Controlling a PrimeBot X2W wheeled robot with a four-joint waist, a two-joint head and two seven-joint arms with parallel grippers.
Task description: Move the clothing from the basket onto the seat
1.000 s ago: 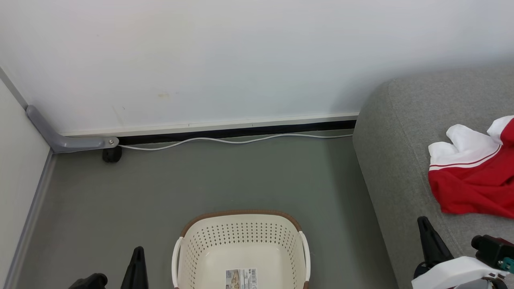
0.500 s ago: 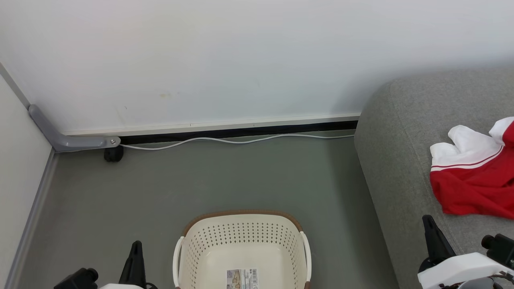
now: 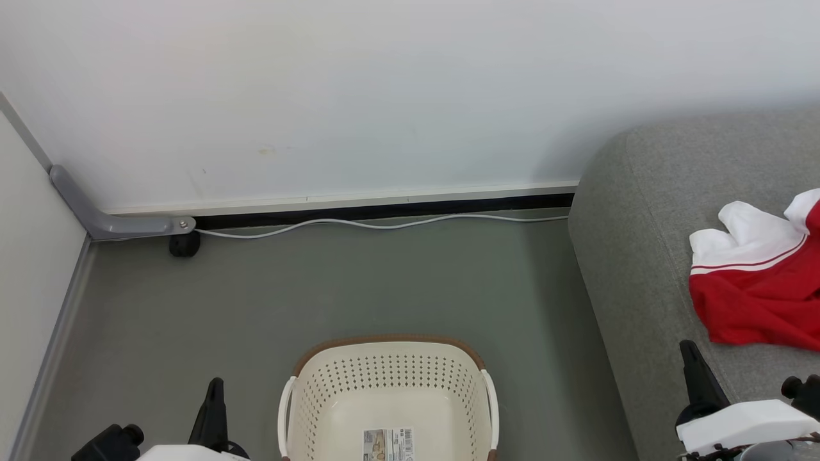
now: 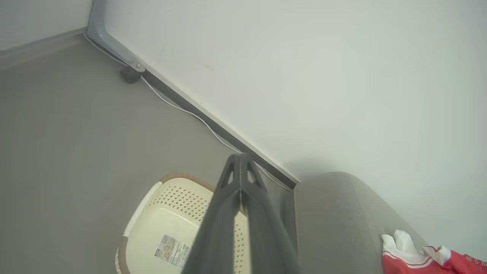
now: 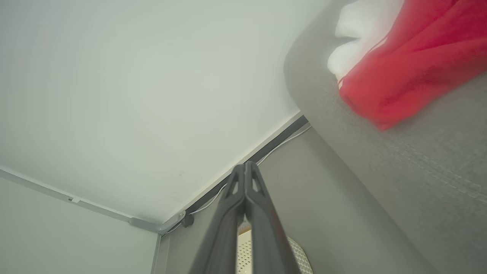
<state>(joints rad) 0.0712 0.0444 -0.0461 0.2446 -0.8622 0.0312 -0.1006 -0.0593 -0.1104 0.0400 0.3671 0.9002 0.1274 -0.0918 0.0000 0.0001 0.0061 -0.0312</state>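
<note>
The red clothing (image 3: 762, 291) with white sleeves lies on the grey seat (image 3: 640, 256) at the right, also seen as clothing (image 4: 422, 258) and clothing (image 5: 399, 72) on the seat (image 4: 335, 220) (image 5: 418, 171). The cream basket (image 3: 386, 397) stands on the floor at bottom centre, holding only its label; the basket (image 4: 167, 228) sits to the right of my left fingers. My left gripper (image 3: 214, 387) (image 4: 240, 160) is shut, left of the basket. My right gripper (image 3: 690, 351) (image 5: 245, 166) is shut over the seat's front edge, below the clothing. Neither holds anything.
A white wall runs across the back with a white cable (image 3: 384, 224) along its base. A grey bracket and small black wheel (image 3: 184, 244) sit in the left corner. Grey floor (image 3: 359, 288) lies between wall, basket and seat.
The head view has drifted slightly, so the scene shifted a little right. The left gripper has turned a little from half a second ago, and the right one has eased to the right.
</note>
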